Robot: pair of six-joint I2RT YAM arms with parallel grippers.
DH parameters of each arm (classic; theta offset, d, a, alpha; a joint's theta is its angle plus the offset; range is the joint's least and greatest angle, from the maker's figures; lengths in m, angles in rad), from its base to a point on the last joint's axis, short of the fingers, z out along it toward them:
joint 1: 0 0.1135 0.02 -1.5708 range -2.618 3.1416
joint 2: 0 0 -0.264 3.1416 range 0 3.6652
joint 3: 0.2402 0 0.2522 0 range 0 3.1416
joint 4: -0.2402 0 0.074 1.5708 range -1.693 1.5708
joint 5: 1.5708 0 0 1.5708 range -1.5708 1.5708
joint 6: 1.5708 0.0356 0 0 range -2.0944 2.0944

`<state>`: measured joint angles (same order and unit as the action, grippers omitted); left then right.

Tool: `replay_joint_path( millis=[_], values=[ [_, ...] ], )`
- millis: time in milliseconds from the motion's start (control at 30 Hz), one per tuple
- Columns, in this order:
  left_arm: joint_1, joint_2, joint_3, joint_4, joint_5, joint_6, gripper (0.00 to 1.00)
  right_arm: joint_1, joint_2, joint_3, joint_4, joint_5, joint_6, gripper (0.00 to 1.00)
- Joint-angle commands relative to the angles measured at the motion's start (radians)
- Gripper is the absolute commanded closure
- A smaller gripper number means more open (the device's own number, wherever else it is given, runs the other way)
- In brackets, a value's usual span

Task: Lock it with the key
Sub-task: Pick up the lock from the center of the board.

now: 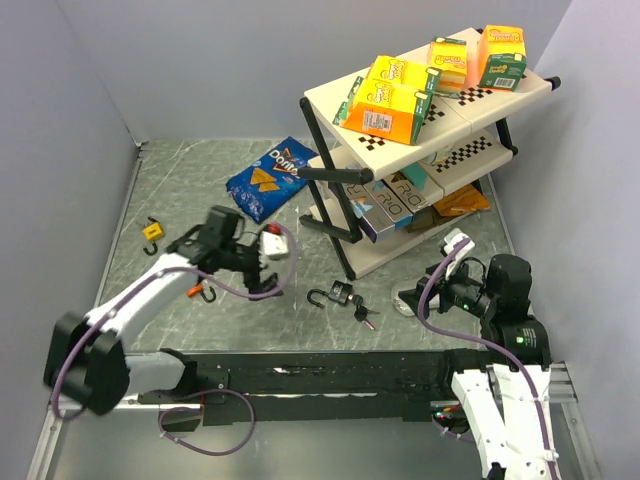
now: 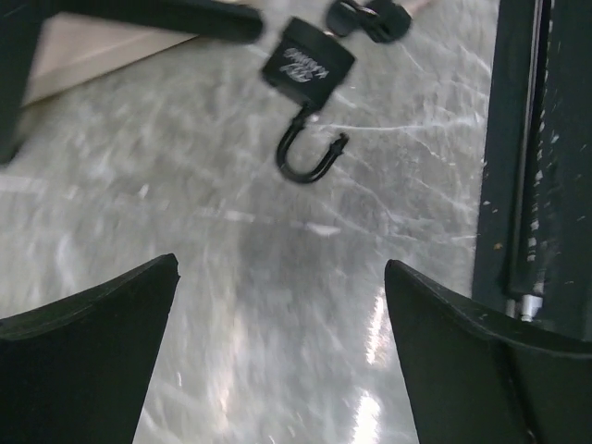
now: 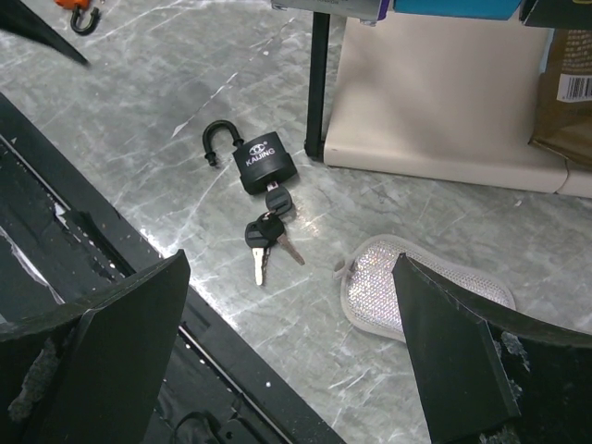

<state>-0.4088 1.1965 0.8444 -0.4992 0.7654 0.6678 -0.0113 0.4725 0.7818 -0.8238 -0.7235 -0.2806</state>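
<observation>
Plainly, padlock (image 3: 266,165) lies open, key (image 3: 278,200) inserted

Grey marbled tabletop (image 1: 180,190), glossy, streaked with pale glare. Closed in by plain lavender-grey panels: back wall (image 1: 230,60) at twelve o'clock, left wall (image 1: 50,150) at nine, right wall (image 1: 605,170) at three. At about one o'clock, standing on the tabletop, a tiered shelf rack (image 1: 328,97): cream boards, black tube frame (image 1: 335,215), checkerboard strips (image 1: 470,95) on the upper boards. Lowest board just above the marble, far end near the right wall. Soft, even light; faint shadow beneath the rack.
</observation>
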Motion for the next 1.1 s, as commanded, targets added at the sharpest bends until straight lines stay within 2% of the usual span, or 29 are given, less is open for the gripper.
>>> replay_joint_path(
  millis=[0,67,200,400,633,1067],
  values=[
    [-0.128,0.124,0.055,0.132,-0.031,0.206,0.01,-0.006,0.029,0.048,0.009,-0.004,0.006,0.00],
    [-0.157,0.214,0.074,0.187,-0.032,0.234,0.02,-0.006,0.038,0.050,0.005,0.001,0.006,0.00],
    [-0.214,0.424,0.180,0.127,-0.012,0.390,0.10,-0.007,0.051,0.043,0.003,0.018,-0.008,0.00],
    [-0.266,0.569,0.271,0.169,-0.028,0.452,0.12,-0.009,0.064,0.031,0.000,0.035,-0.029,0.00],
    [-0.295,0.679,0.384,0.097,-0.005,0.503,0.12,-0.010,0.067,0.024,0.003,0.048,-0.029,0.00],
    [-0.351,0.761,0.436,0.019,-0.009,0.526,0.14,-0.010,0.066,0.024,0.003,0.058,-0.037,0.00]
  ],
)
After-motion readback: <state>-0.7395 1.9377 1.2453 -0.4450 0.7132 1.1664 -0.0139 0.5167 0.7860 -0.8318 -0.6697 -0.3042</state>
